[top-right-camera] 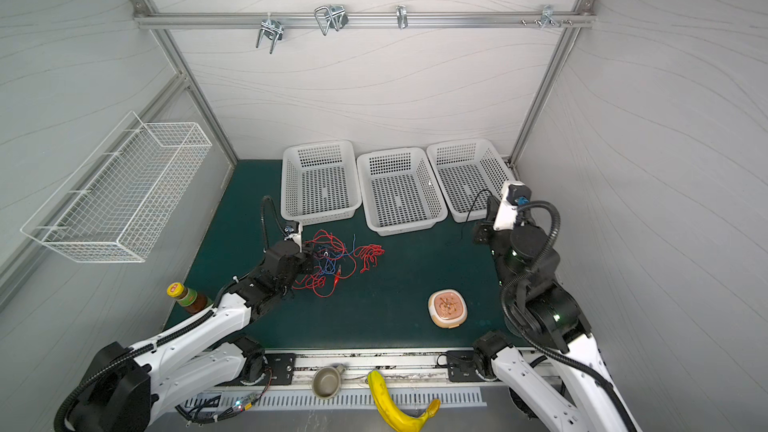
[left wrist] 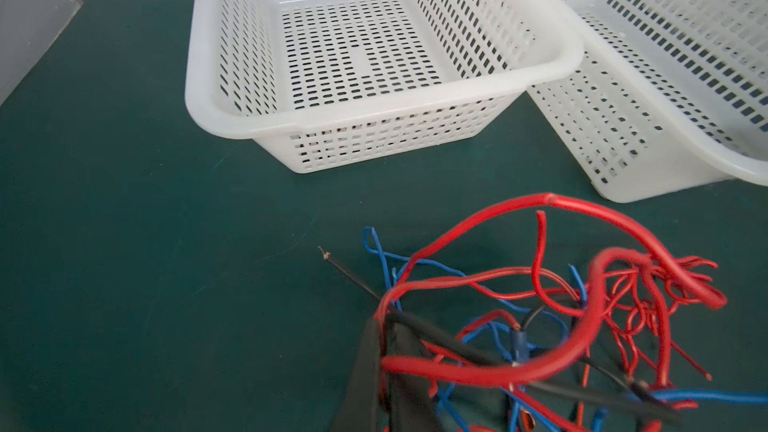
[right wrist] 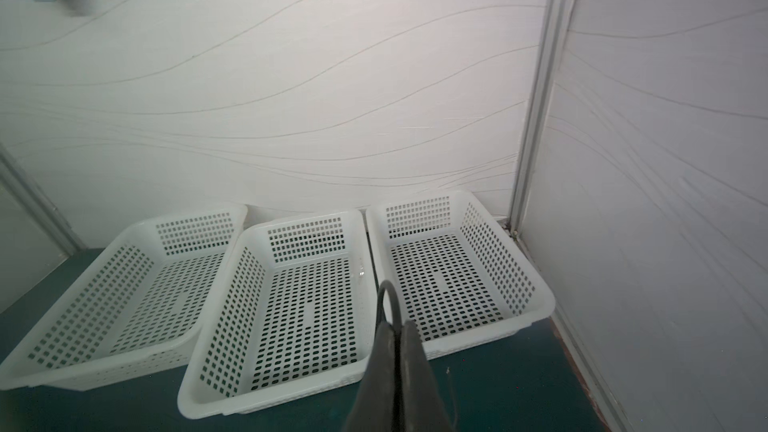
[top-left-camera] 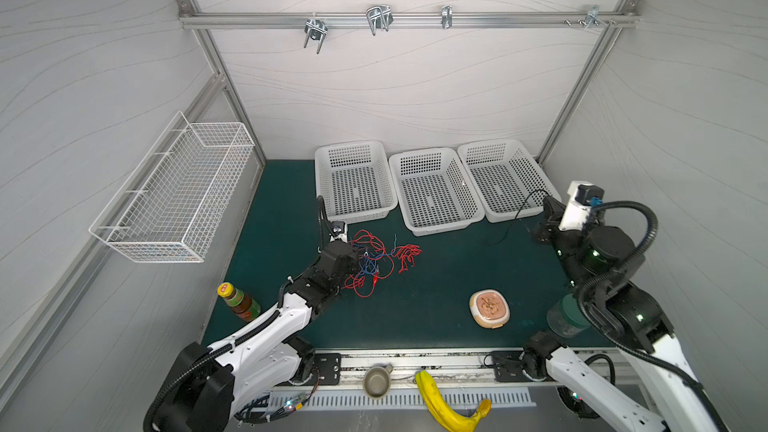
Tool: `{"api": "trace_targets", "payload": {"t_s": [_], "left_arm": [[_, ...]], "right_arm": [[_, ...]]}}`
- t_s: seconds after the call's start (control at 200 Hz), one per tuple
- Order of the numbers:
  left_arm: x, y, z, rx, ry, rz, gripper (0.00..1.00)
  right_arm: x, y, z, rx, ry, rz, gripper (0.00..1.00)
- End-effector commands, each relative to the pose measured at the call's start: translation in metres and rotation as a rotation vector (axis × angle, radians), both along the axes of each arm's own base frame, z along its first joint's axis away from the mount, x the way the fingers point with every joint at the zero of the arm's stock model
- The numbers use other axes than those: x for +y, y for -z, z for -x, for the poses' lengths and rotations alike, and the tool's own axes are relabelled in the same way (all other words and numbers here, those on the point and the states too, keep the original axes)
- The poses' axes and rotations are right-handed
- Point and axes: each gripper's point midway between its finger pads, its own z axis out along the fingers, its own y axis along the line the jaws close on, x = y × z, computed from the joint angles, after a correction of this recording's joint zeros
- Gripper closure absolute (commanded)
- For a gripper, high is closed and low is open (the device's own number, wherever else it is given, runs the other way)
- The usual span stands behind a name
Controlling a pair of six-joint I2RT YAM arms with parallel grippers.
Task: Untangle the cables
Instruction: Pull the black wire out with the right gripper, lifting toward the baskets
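Green mat (left wrist: 124, 243); left hand (left wrist: 385, 328) tips buried, clamped among cables (left wrist: 457, 371).

Right claw (right wrist: 394, 326) pinches black cable (right wrist: 379, 303) (looped upward).

Tangled cables (top-left-camera: 376, 261) on the green mat (top-left-camera: 432, 280).
Red, blue and black strands knotted; one black cable (top-left-camera: 515, 218) arcs well apart.

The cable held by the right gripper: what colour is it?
Black; the black cable pinched in the right gripper shows best in the right wrist view.
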Motion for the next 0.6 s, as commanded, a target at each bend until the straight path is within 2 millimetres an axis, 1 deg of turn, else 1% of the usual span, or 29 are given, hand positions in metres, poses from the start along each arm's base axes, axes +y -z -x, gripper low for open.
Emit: {"api": "trace_targets", "payload": {"t_s": [0.0, 0.135, 0.205, 0.32, 0.43, 0.53, 0.59], "left_arm": [[-0.012, -0.019, -0.006, -0.06, 0.047, 0.061, 1.0], [-0.015, -0.019, -0.006, -0.058, 0.058, 0.074, 1.0], [-0.017, -0.02, -0.006, -0.06, 0.063, 0.086, 1.0], [-0.02, -0.02, -0.006, -0.057, 0.067, 0.104, 1.0], [-0.023, -0.022, -0.007, -0.055, 0.077, 0.112, 1.0], [-0.024, -0.022, -0.008, -0.049, 0.079, 0.116, 1.0], [-0.024, -0.022, -0.007, -0.047, 0.081, 0.119, 1.0]], "right_arm": [[0.029, -0.031, -0.015, -0.069, -0.112, -0.014, 1.0], [0.057, -0.055, -0.037, -0.106, -0.192, -0.017, 1.0], [0.067, -0.072, -0.048, -0.133, -0.213, -0.024, 1.0], [0.075, -0.097, -0.069, -0.156, -0.19, -0.037, 1.0], [0.081, -0.125, -0.083, -0.216, -0.188, -0.064, 1.0], [0.084, -0.143, -0.095, -0.248, -0.196, -0.083, 1.0], [0.088, -0.147, -0.104, -0.25, -0.208, -0.094, 1.0]]}}
